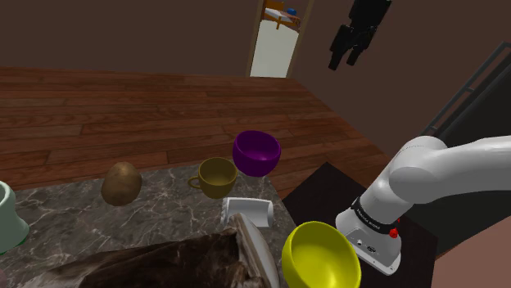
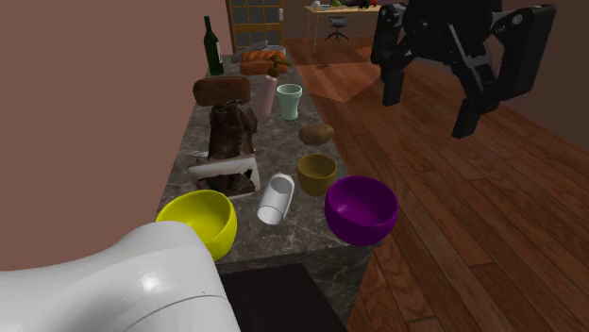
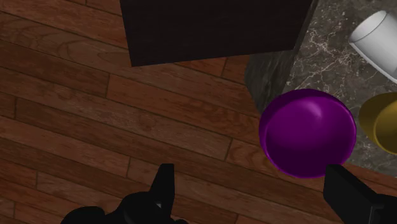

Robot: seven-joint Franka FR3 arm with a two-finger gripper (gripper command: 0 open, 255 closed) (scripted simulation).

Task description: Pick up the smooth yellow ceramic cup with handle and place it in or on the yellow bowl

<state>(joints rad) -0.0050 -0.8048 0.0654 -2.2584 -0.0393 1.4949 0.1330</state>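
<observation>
The dark yellow cup [image 1: 217, 176] [image 2: 316, 173] stands upright on the marble counter [image 1: 164, 214], with its handle toward the shoulder view's left. It also shows at the picture's edge in the wrist view [image 3: 383, 122], beside the purple bowl. The bright yellow bowl [image 1: 320, 255] [image 2: 200, 220] sits at the counter's end closest to the arm's base. My gripper [image 1: 345, 59] [image 2: 427, 108] [image 3: 254, 191] hangs high in the air, open and holding nothing. It is over the wooden floor just off the counter's edge, well away from the cup.
A purple bowl [image 1: 256, 152] [image 3: 308, 132] sits at the counter's edge next to the cup. A white cup [image 1: 248, 211] [image 2: 276, 199] lies on its side between cup and yellow bowl. Farther along are a brown lump [image 1: 121, 182], a pale green cup [image 2: 289, 101], a brown bag [image 2: 231, 130], bread and a bottle [image 2: 213, 47].
</observation>
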